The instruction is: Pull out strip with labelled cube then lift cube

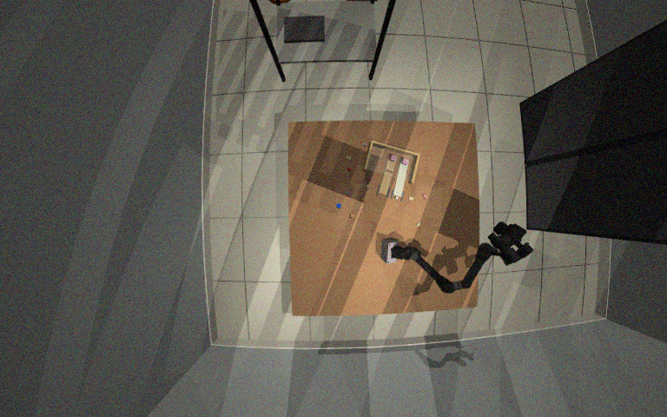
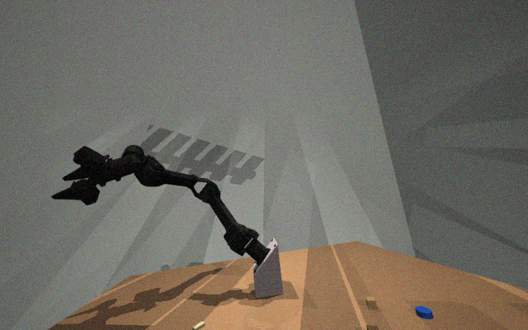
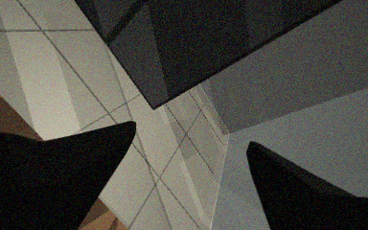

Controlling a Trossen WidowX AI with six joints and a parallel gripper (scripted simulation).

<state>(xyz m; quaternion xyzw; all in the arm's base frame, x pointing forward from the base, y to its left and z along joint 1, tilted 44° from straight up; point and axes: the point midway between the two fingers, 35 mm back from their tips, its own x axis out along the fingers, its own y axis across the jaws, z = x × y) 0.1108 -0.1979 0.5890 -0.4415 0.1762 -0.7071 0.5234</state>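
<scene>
In the top view, a long white strip [image 1: 400, 181] lies partly inside a low tan-walled frame [image 1: 415, 169], with a pink cube [image 1: 405, 162] at its far end. Left of it, a tan strip [image 1: 385, 183] and a paler piece [image 1: 390, 166] lie in line; a seam or gap between them is too small to tell. Another pink cube [image 1: 392, 158] sits at that line's far end. Labels are unreadable. My gripper [image 2: 58, 188] [image 3: 192, 137] is open and empty, raised beyond the table's right edge, far from strips and cubes.
The arm base [image 1: 388, 251] [image 2: 269, 273] stands in front of the strips. A blue disc [image 1: 338, 205] [image 2: 423, 312] and a small brown block [image 1: 351, 215] [image 2: 370, 302] lie left of the base. A big dark cabinet [image 1: 610, 155] [image 3: 196, 38] stands right of the table.
</scene>
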